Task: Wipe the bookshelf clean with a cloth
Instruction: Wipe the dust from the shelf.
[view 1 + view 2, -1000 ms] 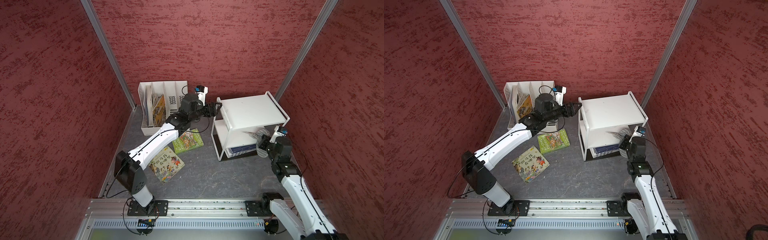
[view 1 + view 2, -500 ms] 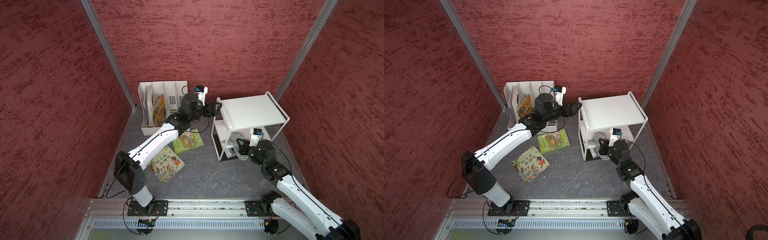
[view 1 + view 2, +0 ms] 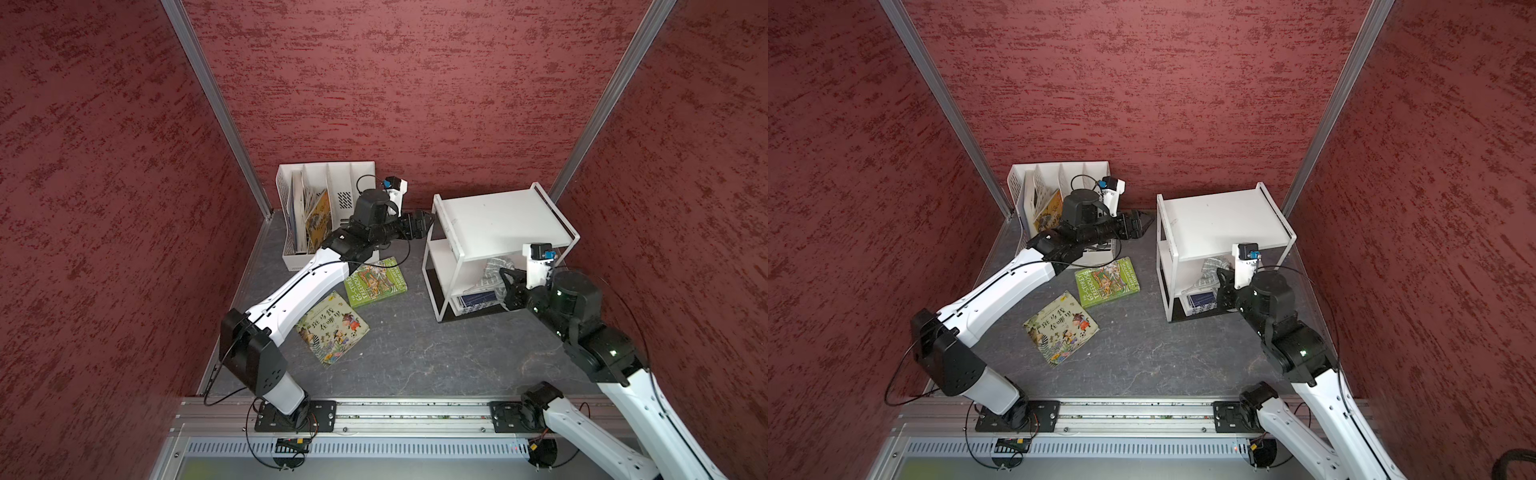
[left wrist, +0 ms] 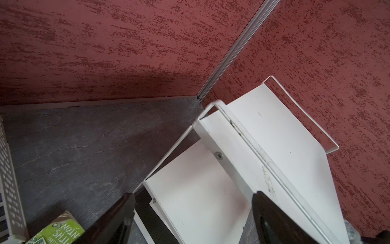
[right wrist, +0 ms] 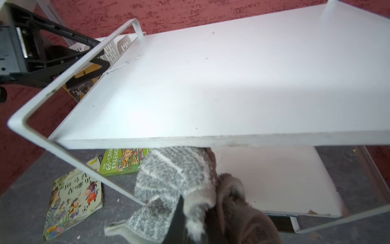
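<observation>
Arms stretch to bookshelf (image 3: 498, 220) — left gripper (image 3: 428, 224) level at its left top edge, fingers (image 4: 114, 221) wide; right gripper (image 3: 505, 282) reaches into the middle tier — pinching cloth (image 3: 494, 268).

bookshelf (image 3: 498, 220): white, black base | cloth (image 5: 173, 175): grey, pale stripes | walls (image 3: 415, 83): mottled red | book (image 3: 376, 282): green

You are working in a robot lab test cell: red textured wall panels (image 3: 415, 83) joined by aluminium posts (image 3: 216, 108), and an aluminium rail (image 3: 415, 415) carrying both arm bases (image 3: 295, 415).
</observation>
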`<state>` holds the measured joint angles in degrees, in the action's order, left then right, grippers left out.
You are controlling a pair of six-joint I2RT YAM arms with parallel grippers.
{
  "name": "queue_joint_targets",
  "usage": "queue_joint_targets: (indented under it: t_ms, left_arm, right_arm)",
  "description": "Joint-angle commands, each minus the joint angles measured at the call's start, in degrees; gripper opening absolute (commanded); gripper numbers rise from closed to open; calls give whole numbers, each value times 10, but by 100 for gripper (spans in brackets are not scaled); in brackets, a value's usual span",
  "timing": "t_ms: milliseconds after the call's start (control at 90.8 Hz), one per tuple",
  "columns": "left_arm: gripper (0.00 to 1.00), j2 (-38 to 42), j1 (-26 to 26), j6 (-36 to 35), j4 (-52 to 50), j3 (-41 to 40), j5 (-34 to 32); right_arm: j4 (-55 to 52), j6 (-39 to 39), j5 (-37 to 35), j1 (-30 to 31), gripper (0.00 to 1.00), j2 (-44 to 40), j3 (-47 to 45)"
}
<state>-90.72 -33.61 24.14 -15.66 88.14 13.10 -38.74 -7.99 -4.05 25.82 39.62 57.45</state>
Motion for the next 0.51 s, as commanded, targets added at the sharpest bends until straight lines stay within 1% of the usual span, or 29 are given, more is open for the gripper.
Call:
queue_joint_targets:
  t_ms: [0, 88, 176, 253, 342, 496]
  left_arm:
    - [90, 30, 15, 14, 0, -19, 10]
    - [89, 42, 21, 18, 10, -35, 14]
    - [89, 53, 24, 2, 20, -51, 25]
    - [89, 62, 23, -11, 42, -70, 46]
    - [88, 75, 23, -15, 74, -100, 74]
    - [86, 97, 14, -17, 124, -147, 99]
  right_arm:
    - [-131, 72, 66, 3, 0, -13, 57]
    - [-170, 95, 103, 3, 0, -14, 111]
    - [-193, 103, 121, 4, 0, 10, 166]
    - [-173, 97, 122, 4, 0, 35, 201]
    - [-132, 87, 107, 3, 0, 68, 227]
    - [-85, 77, 104, 4, 0, 135, 253]
